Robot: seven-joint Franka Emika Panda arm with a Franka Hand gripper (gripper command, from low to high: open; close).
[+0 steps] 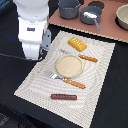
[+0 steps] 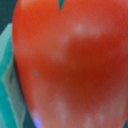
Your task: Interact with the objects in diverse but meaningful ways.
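Holding seems likely but unconfirmed: wrist view is filled edge to edge by a red tomato (image 2: 70, 65), glossy skin, a bit of green stem at one edge, teal surface peeking past it, so the tomato sits right up against the camera, probably between the fingers. Fingers themselves not clear enough in either view, so cannot tell if they are clamped or just close. Exterior view shows the white Panda arm (image 1: 32, 27) at the exterior view's left, over the edge of the striped placemat (image 1: 35, 82); gripper end partly hidden behind the arm body, tomato not visible there. On the mat: round tan plate (image 1: 68, 65) in the middle, yellow-orange ridged bread block (image 1: 77, 44) beyond it, brown sausage (image 1: 63, 97) at the near end, an orange-handled fork (image 1: 67, 80) just beside the plate on the near side, an orange-handled knife (image 1: 82, 57) on its far side. Grey pots (image 1: 80, 10) on the brown board behind. Bottle not spotted. Step judged: tomato pick or carry, mid-way. Next move likely needs a low release near where the arm is now, so the round tomato does not roll off onto the cutlery.
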